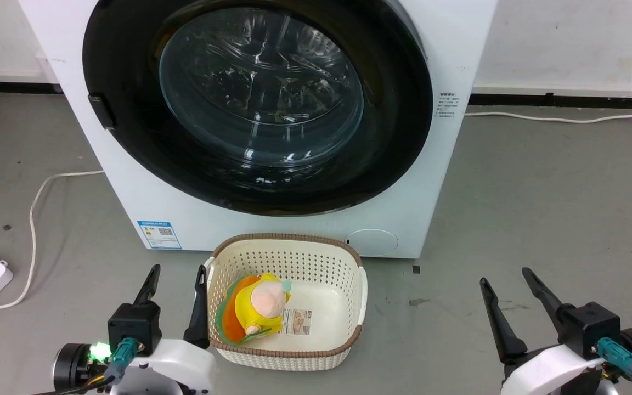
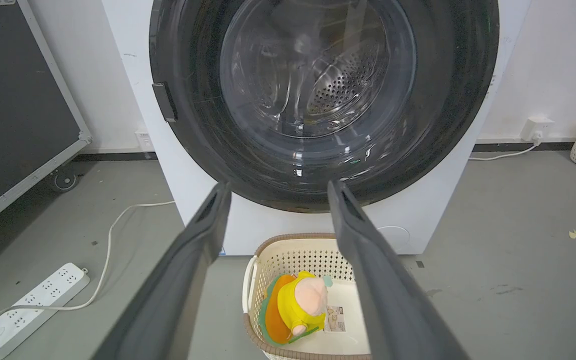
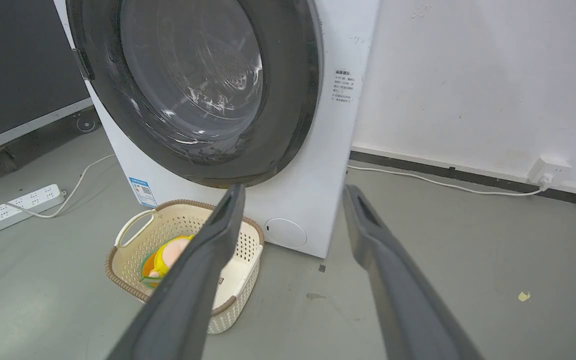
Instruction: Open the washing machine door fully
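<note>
I'm getting bright, even, diffuse light, soft faint shadows, white glare streaks across the washing machine door point(image 1: 261, 93) glass, sharp focus, fisheye bending at wrist-view edges.

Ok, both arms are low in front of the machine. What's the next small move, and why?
Probably move the right gripper out to the right and close it, keeping the left gripper still and free for the small black tab on the left edge of the washing machine door. The door looks flush and shut, the tab seems the likeliest place to grip, and the left gripper is open, empty and on that side.
</note>
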